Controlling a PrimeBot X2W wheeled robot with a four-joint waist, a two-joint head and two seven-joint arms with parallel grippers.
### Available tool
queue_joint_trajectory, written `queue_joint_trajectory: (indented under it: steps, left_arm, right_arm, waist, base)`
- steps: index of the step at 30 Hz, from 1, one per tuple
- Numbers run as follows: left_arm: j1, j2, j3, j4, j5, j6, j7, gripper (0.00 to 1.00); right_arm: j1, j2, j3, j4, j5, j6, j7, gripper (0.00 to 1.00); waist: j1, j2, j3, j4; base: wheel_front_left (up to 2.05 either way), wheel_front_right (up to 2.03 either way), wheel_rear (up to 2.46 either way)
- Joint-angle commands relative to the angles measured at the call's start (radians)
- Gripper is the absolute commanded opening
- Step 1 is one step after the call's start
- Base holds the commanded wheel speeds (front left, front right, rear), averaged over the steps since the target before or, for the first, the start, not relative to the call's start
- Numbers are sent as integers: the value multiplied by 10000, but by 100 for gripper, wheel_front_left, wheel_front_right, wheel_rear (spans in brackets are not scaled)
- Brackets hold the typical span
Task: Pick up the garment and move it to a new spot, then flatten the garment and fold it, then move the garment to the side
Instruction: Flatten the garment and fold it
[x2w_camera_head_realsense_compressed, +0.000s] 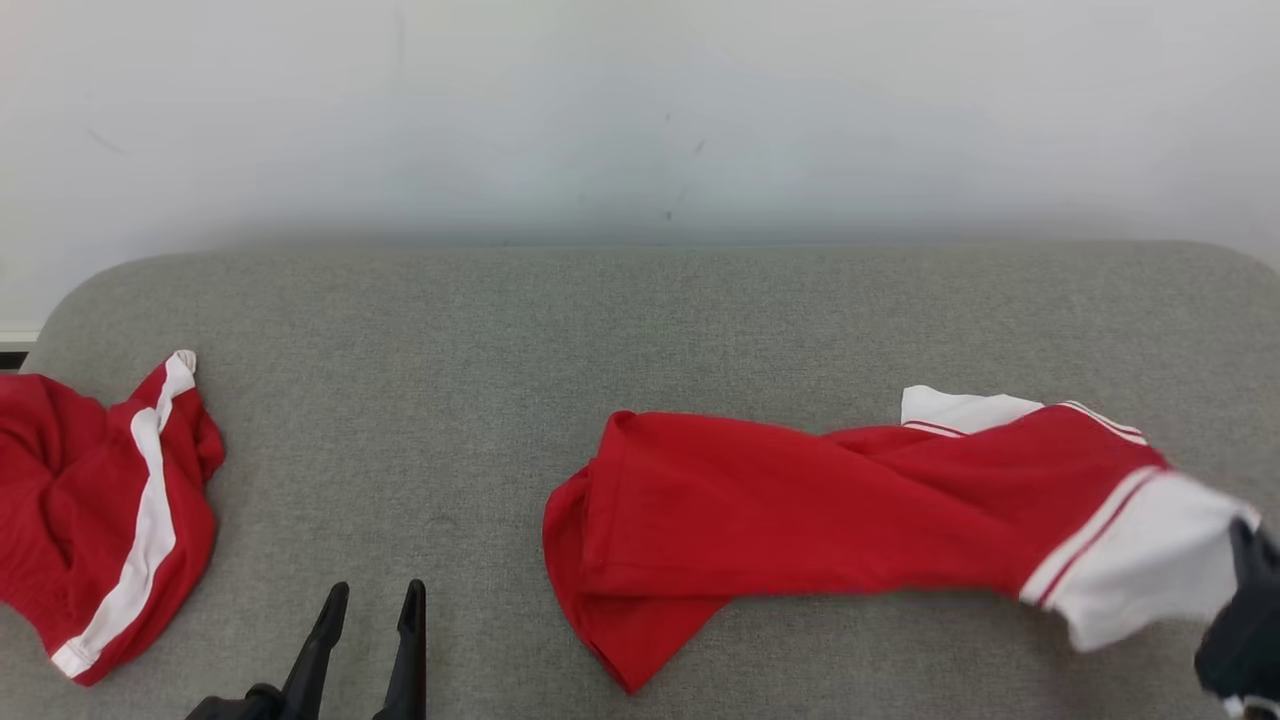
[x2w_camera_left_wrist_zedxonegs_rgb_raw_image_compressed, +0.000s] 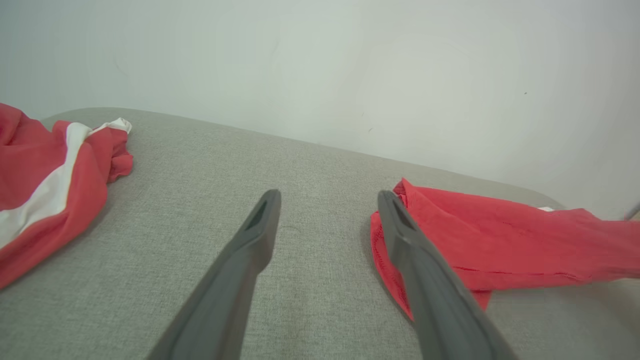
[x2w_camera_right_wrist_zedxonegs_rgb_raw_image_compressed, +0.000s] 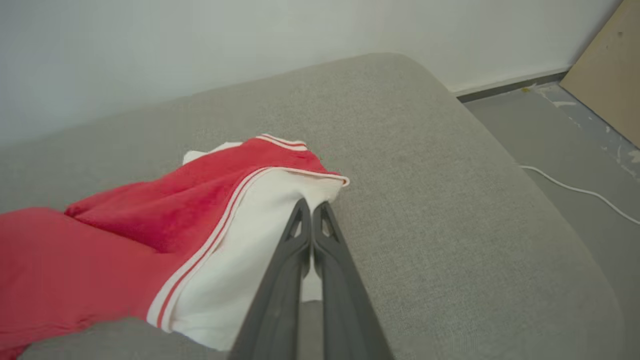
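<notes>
While a second red garment (x2w_camera_head_realsense_compressed: 90, 510) is left crumpled at the left end of the grey cushion (x2w_camera_head_realsense_compressed: 450, 330), the garment (x2w_camera_head_realsense_compressed: 800, 510) is stretched left-to-right at centre-right, its white end pinched in the closed right gripper (x2w_camera_right_wrist_zedxonegs_rgb_raw_image_compressed: 311, 207); the left gripper (x2w_camera_head_realsense_compressed: 378, 590) is held agape, empty.

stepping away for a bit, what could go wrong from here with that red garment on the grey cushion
1. The right gripper pinches only the edge of the white band of the garment; a pull may slip it free.
2. The red part lies bunched, so dragging may crumple it further.
3. The open left gripper is near a second red garment and might grab the wrong one.
</notes>
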Motion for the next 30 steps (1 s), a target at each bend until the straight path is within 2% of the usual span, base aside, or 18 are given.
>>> queue_joint_trajectory:
  steps: [1,5,6,7,11,15,18,26,27,30]
  left_arm:
    - [101,39,10,10,-50,17,-8,100]
    - [108,61,48,-8,-82,17,-8,100]
    - [110,69,51,-4,-83,17,-8,100]
    - [107,81,60,2,-78,17,-8,100]
    - [62,119,86,-25,-60,17,-8,100]
    - [55,137,161,-64,-36,17,-8,100]
    - [53,130,202,-60,-43,17,-8,100]
    - [29,52,179,34,-73,17,-8,100]
    - [55,46,186,58,-58,17,-8,100]
    - [119,33,171,85,1,17,-8,100]
  right_arm:
    - [223,-5,-52,151,69,9,35,0]
    - [801,-12,-463,1365,-10,9,-196,0]
    - [854,-12,-582,1691,-67,9,-363,38]
    - [870,-14,-742,2020,-83,9,-535,100]
    - [779,-14,-1091,2926,-321,9,-1209,100]
    - [520,-3,-1187,2999,-252,9,-2277,100]
    - [426,0,-802,2885,1,9,-3048,100]
    - [688,-8,1653,2112,239,9,-5598,100]
    - [785,-9,2199,2105,249,9,-6238,100]
    - [1018,-11,3072,2210,150,9,-7103,100]
  waist:
    - [0,0,14,25]
    - [0,0,56,42]
    - [0,0,70,34]
    - [0,0,82,24]
    - [0,0,123,2]
    - [0,0,158,-51]
    - [0,0,139,-64]
    - [0,0,34,-117]
    - [0,0,-25,-129]
    - [0,0,-129,-112]
  base:
    - [0,0,0]
    - [0,0,0]
    - [0,0,0]
    - [0,0,0]
    - [0,0,0]
    - [0,0,0]
    - [0,0,0]
    - [0,0,0]
    - [0,0,0]
    - [0,0,0]
